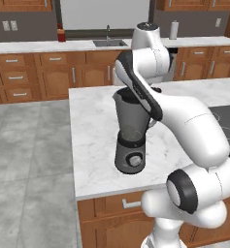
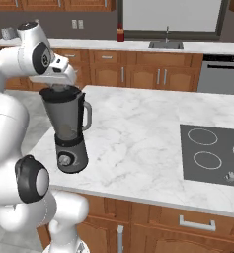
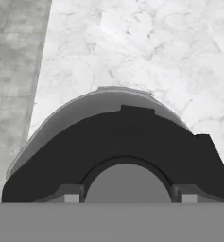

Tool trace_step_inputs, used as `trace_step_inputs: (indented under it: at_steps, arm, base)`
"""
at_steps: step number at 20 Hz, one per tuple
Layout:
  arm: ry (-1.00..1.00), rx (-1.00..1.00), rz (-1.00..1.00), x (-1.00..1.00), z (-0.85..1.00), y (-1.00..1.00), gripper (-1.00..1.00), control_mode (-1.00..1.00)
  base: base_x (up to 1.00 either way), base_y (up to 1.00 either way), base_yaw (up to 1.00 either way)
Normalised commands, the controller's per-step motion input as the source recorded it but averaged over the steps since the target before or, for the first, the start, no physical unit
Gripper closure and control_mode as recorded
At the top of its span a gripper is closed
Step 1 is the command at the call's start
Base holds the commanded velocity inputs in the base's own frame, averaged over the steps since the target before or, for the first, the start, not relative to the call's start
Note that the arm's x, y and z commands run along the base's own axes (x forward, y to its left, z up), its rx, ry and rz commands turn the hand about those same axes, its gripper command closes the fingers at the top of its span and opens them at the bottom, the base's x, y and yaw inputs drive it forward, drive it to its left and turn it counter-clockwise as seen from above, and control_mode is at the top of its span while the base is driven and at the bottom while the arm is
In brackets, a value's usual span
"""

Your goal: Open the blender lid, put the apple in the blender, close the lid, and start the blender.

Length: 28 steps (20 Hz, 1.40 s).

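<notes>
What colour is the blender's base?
Dark grey, with a round knob; the blender base shows best in the right base view.

blender [image 2: 69, 129] on island counter [image 2: 138, 133], cooktop [image 2: 212, 153] to its right, sink [image 1: 109, 43] behind

blender [image 1: 130, 134]: 1 | blender lid [image 3: 118, 151]: 1 | sink [image 2: 166, 45]: 1 | cooktop [image 2: 212, 154]: 1

We see a white marble surface [image 2: 138, 133] topping an island of wooden drawers [image 2: 187, 225]. A black cooktop [image 2: 212, 153] is set into it at one end. Along the back wall we find a second surface [image 1: 39, 46] with a sink [image 1: 109, 43], a red jar [image 2: 120, 33], a paper towel roll [image 1: 173, 30] and a dishwasher [image 2: 221, 74]. Grey tiles [image 1: 24, 160] cover the floor.
</notes>
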Motion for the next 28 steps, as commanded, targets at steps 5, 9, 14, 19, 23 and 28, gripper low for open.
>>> trace_step_inputs:
  at_steps: [5,9,14,19,23,28]
  arm:
    - [0.0,0.0,0.09,0.26,0.0,0.4,1.0,-1.0]
    - [-0.04,0.03,0.11,0.47,0.0,0.08,1.0,-1.0]
    - [-0.2,0.02,0.07,0.13,0.0,0.0,1.0,-1.0]
    - [-0.23,0.01,0.03,0.0,-0.01,0.0,1.0,-1.0]
    - [-0.27,0.0,0.0,-0.06,0.0,0.0,1.0,-1.0]
    - [-0.26,0.0,0.0,-0.09,0.14,0.0,1.0,-1.0]
  base:
    - [0.0,0.0,0.0]
    - [0.0,0.0,0.0]
    - [0.0,0.0,0.0]
    - [0.0,0.0,0.0]
    - [0.0,0.0,0.0]
    - [0.0,0.0,0.0]
